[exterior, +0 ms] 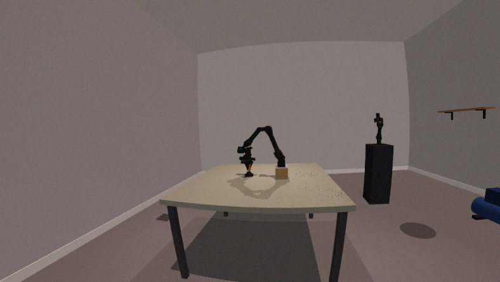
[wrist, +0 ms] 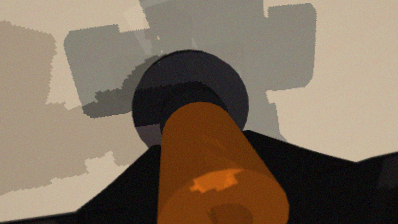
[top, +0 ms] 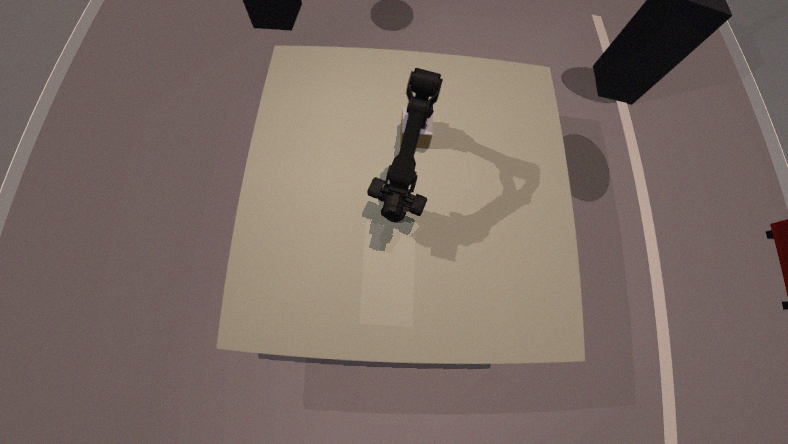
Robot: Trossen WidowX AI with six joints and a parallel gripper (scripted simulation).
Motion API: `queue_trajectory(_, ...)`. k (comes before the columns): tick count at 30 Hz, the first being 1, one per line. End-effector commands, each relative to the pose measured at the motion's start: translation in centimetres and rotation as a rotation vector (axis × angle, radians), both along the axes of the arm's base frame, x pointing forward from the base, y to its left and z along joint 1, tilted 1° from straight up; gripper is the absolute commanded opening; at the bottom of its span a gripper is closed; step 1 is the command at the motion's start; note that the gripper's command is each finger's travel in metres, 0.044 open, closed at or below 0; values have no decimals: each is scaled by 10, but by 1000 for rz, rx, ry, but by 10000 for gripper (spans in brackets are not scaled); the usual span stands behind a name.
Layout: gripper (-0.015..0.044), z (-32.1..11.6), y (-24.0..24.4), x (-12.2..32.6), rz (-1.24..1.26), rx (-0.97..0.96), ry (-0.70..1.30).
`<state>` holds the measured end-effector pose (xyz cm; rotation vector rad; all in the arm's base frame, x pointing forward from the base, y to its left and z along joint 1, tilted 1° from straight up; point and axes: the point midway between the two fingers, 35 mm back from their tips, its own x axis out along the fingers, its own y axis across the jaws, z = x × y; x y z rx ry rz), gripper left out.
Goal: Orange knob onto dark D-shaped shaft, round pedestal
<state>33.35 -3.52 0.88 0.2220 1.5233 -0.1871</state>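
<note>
The orange knob [exterior: 249,167] [wrist: 215,150] is a long upright cylinder. My gripper [exterior: 249,170] [wrist: 202,145] is shut on it, with a dark finger on each side in the wrist view. The round dark pedestal [exterior: 249,174] [wrist: 190,67] stands on the table under the knob. The knob's lower end is over the darker middle of the pedestal; whether it touches the base I cannot tell. The D-shaped shaft and its flat side are hidden. In the top view the arm hides the knob and pedestal.
The pale table [top: 308,275] [exterior: 216,195] carries the arm's base on a wooden block [top: 423,141] [exterior: 281,173], behind the pedestal in the top view. Arm shadows lie across the table. A black pillar [top: 656,52] [exterior: 378,173] stands on the floor off the table.
</note>
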Motion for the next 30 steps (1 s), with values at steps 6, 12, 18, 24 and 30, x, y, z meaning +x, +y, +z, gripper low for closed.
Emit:
queue_trajectory(6,0,0,1,2,-3,1,-2)
queue_trajectory(12,0,4,0,2,-3,1,-2)
queue_trajectory(18,0,5,0,3,-89,4,-1)
queue_trajectory(24,0,4,-1,4,-212,10,1)
queue_trajectory(30,0,2,0,2,-212,10,1)
